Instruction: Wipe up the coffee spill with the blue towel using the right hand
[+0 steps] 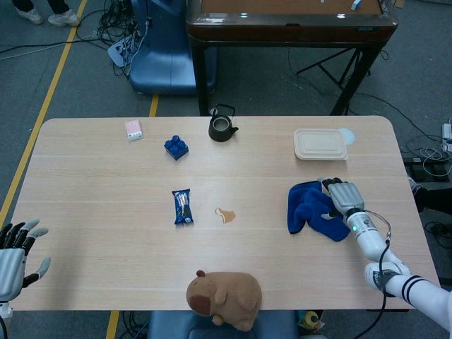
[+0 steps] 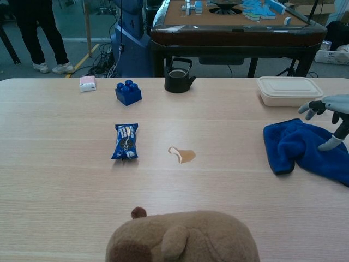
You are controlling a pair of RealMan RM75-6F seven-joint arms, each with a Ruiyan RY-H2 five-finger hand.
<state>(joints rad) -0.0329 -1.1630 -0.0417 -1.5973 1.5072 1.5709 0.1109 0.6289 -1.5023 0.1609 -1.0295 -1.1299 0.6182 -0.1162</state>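
Note:
A small brown coffee spill (image 1: 225,215) (image 2: 183,155) lies near the table's middle. The crumpled blue towel (image 1: 312,211) (image 2: 305,149) lies to its right. My right hand (image 1: 343,198) (image 2: 330,115) hovers over the towel's right part with fingers spread, holding nothing; whether it touches the cloth I cannot tell. My left hand (image 1: 15,256) hangs open off the table's front left corner, seen only in the head view.
A plush brown toy (image 1: 224,298) sits at the front edge. A blue snack packet (image 1: 182,207) lies left of the spill. Further back stand a blue brick (image 1: 176,147), a black teapot (image 1: 222,127), a pink card (image 1: 133,129) and a lidded beige container (image 1: 320,144).

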